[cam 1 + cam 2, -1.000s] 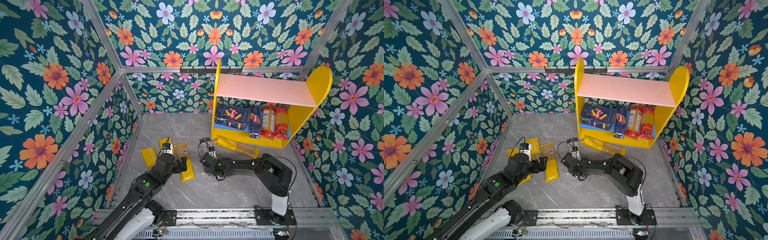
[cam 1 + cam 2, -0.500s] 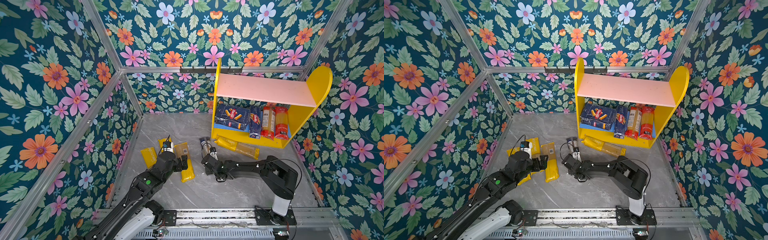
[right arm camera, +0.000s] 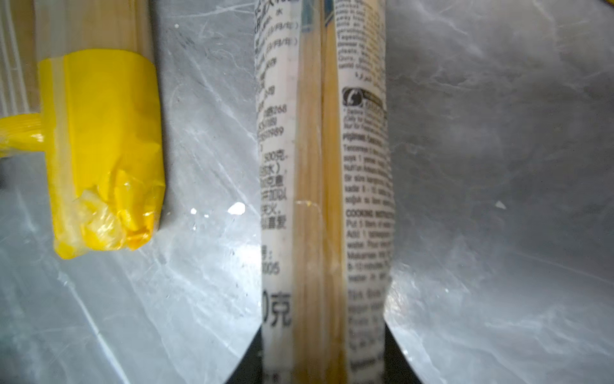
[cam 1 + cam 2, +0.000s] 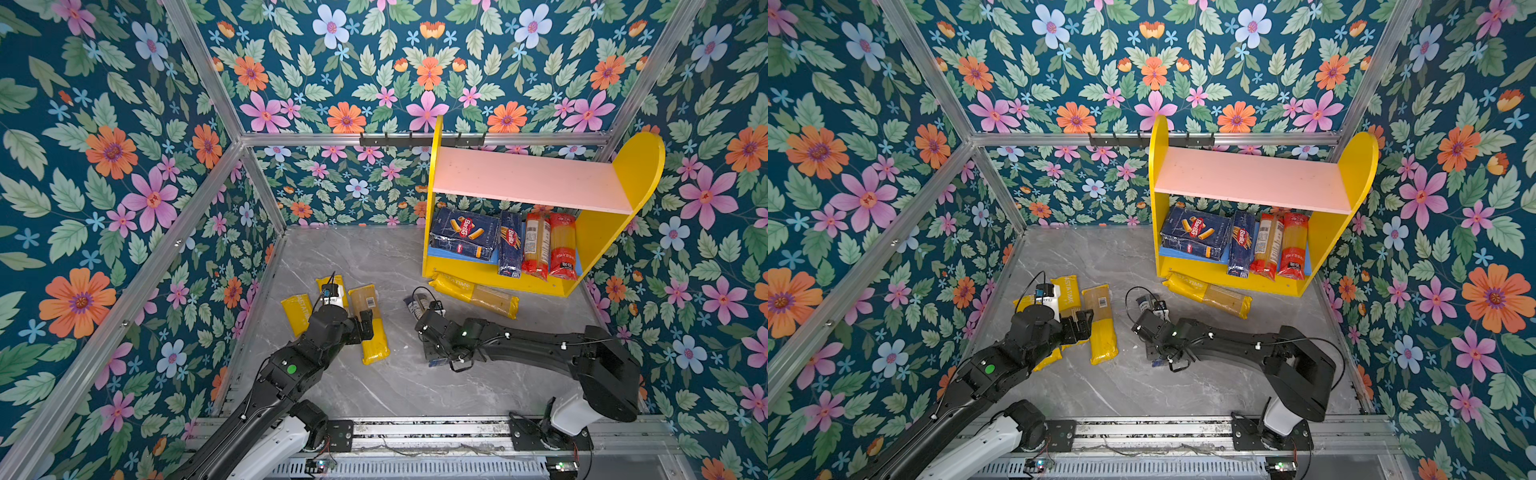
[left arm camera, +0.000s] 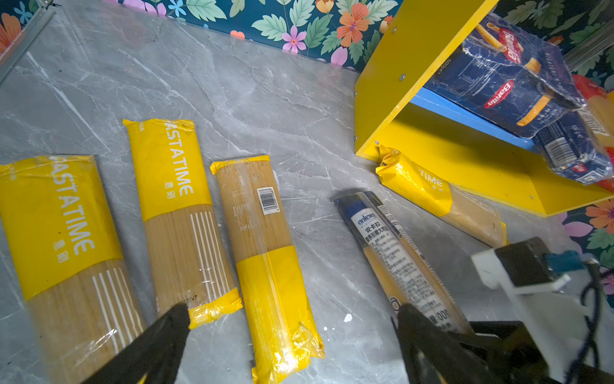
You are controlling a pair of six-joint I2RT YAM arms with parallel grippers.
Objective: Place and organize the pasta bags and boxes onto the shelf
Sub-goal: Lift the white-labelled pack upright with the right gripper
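Three yellow-ended bags (image 5: 179, 212) lie beside the white-label bag (image 3: 322, 199) that right jaws pinch; left jaws spread.

The right claw (image 4: 1153, 347) is straddling the white-label bag (image 4: 1144, 302) (its dark blue end is showing beyond the wrist (image 4: 1163, 330)). A yellow-ended bag (image 4: 1100, 328) is lying between this claw and the left claw (image 4: 1080, 323).
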